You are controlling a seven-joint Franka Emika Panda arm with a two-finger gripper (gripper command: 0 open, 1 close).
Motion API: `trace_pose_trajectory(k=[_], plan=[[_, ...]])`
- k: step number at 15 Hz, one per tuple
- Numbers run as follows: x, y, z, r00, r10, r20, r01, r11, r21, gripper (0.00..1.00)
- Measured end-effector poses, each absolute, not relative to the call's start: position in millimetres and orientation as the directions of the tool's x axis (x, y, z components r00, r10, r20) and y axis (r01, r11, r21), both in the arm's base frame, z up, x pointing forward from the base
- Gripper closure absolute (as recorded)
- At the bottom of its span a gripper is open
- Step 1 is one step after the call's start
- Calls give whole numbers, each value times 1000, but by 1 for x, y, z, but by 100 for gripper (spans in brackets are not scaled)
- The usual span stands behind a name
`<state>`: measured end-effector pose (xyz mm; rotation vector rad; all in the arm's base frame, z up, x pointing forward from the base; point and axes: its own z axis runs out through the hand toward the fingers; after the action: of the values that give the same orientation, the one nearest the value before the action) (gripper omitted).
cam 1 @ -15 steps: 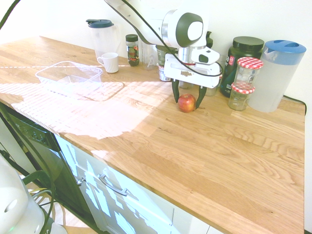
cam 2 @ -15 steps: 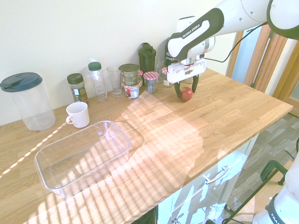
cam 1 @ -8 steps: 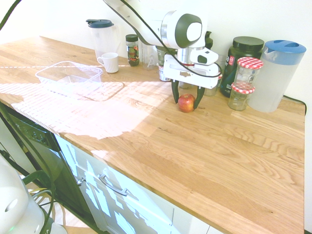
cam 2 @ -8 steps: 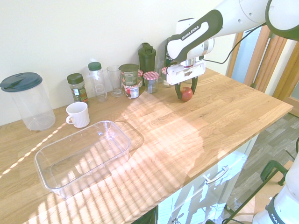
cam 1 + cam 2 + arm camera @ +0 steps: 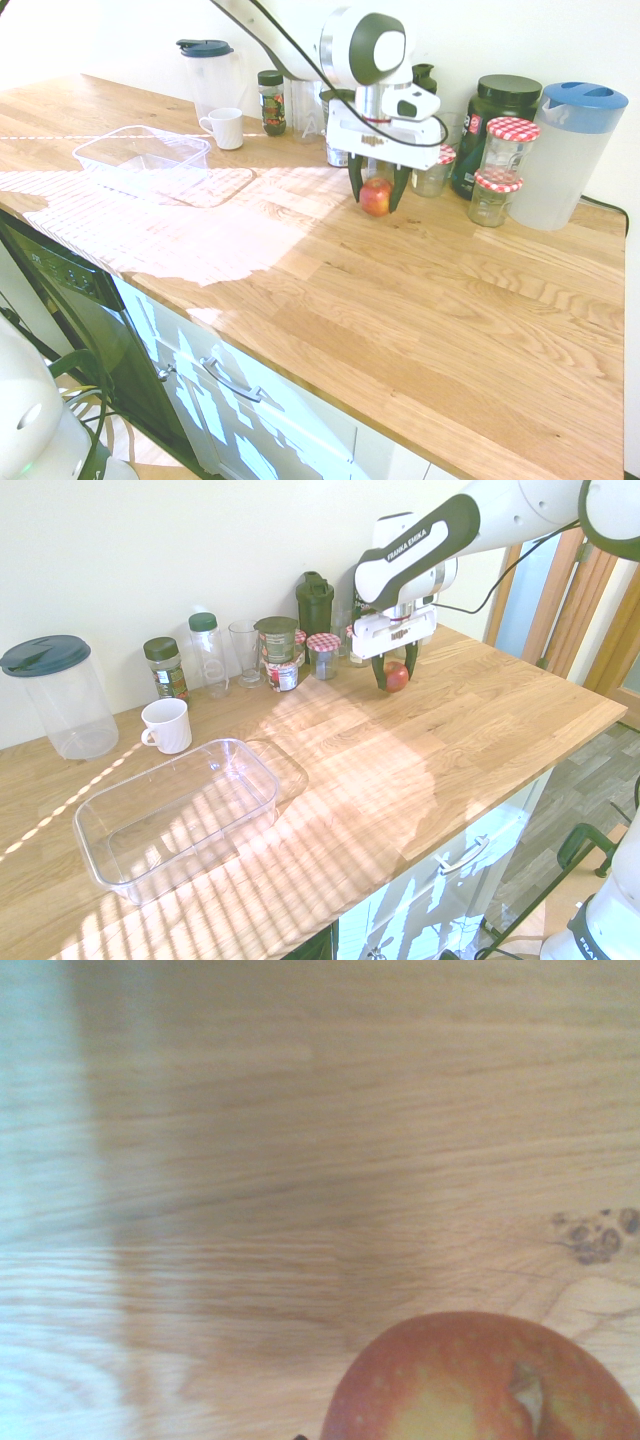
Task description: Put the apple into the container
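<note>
First exterior view: gripper point(image 5: 377, 196) jaws clamped on apple point(image 5: 376, 198), btwn fingers, above counter point(image 5: 420, 290).

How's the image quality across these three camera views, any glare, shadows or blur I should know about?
First exterior view: sunlight washes out the counter left of the tool, and the container sits in that glare. Second exterior view: striped sunlight falls across the container; the apple is clear. Wrist view: soft focus, with a pale washed-out band along one edge; the apple is cut off by the frame.
</note>
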<state>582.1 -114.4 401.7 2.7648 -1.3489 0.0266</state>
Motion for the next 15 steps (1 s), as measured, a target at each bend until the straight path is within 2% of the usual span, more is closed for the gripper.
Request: trace_pose_trajectory(k=[3, 5, 10, 13, 15], plan=[[571, -40, 489, 699, -715, 32, -714, -700, -23, 100], [560, 36, 518, 757, -653, 32, -651, -757, -60, 100], [534, 191, 511, 834, -552, 27, -549, -833, -67, 100], [499, 275, 515, 873, -486, 41, -482, -873, -76, 100], [489, 315, 491, 884, -465, 47, -462, -884, -73, 100]])
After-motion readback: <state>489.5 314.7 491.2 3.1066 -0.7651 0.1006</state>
